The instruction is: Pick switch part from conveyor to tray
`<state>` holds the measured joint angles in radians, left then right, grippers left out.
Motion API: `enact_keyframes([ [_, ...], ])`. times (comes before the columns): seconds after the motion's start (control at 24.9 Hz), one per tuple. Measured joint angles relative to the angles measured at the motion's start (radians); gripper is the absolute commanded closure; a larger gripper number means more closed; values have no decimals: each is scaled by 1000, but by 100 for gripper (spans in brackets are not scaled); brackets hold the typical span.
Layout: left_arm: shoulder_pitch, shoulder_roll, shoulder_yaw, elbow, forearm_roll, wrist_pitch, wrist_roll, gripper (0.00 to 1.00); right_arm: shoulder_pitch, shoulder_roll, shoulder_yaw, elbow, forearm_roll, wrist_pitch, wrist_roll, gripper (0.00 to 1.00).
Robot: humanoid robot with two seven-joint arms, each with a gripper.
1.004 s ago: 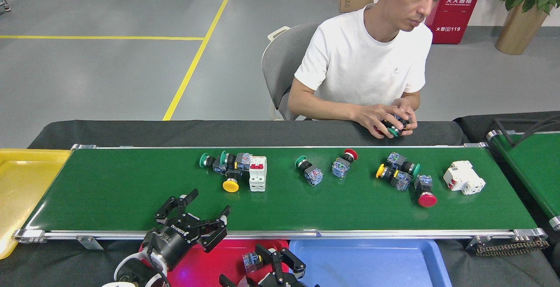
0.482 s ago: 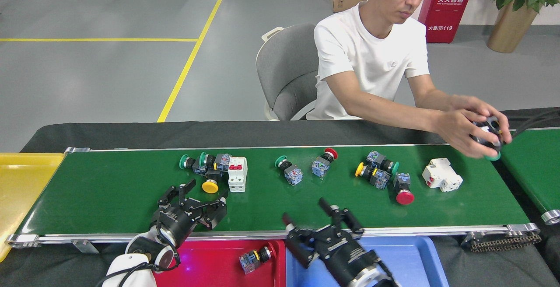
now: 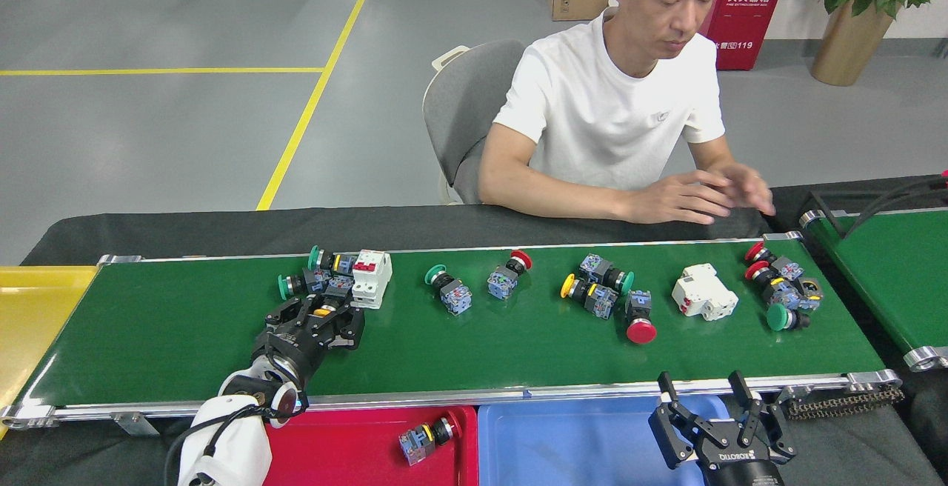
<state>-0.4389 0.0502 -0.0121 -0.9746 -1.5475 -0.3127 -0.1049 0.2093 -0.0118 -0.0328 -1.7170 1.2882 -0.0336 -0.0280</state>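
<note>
Yellow tray: a flat yellow plastic tray (image 3: 29,323) lies at the far left, beside the belt's end.
Conveyor: the long dark green belt with silver aluminium rails (image 3: 459,338) runs across the view.
Left gripper: the black left gripper (image 3: 320,315) reaches onto the belt, its fingers closed in around a yellow-capped push-button switch part (image 3: 323,310); whether they grip it cannot be told.
Left cluster: green-capped switch parts (image 3: 311,275) lie touching a white circuit breaker with red levers (image 3: 371,277), just beyond the gripper.
Red tray: a red plastic tray (image 3: 355,445) below the belt holds one small switch part with a red cap (image 3: 424,438).
Mid belt: further switch parts with green, red and yellow caps (image 3: 600,293) lie scattered, then a second white breaker (image 3: 703,293) and a right-hand cluster (image 3: 781,293).
Blue tray: a blue plastic tray (image 3: 578,445) sits beside the red one.
Right gripper: the black right gripper (image 3: 707,404) hovers over the blue tray's right edge, jaws wide, holding nothing.
Person: a seated person in a white T-shirt (image 3: 615,115) rests both hands at the belt's far side.
</note>
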Motion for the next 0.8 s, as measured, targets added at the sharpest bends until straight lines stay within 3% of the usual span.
enact_keyframes([
  [0.08,35,4,1,-70,15,-29,1,98,0,0,0,0,0,23,-1,3],
  [0.24,229,39,18,-361,53,-152,2,92,-8,5,15,1,10,96,10,3],
  [0.28,287,45,19,-440,63,-194,3,79,-22,16,31,4,19,122,29,3],
  [0.36,385,57,19,-572,68,-285,5,6,-77,34,86,21,38,176,60,3],
  [0.4,433,63,19,-620,69,-331,5,0,-113,39,121,41,45,204,72,3],
  [0.52,532,87,23,-694,70,-429,6,0,-216,48,241,138,57,292,94,3],
  [0.64,543,89,53,-696,71,-458,6,0,-301,55,316,252,56,368,101,3],
  [0.8,530,48,229,-654,69,-429,24,1,-440,85,323,431,46,408,103,3],
])
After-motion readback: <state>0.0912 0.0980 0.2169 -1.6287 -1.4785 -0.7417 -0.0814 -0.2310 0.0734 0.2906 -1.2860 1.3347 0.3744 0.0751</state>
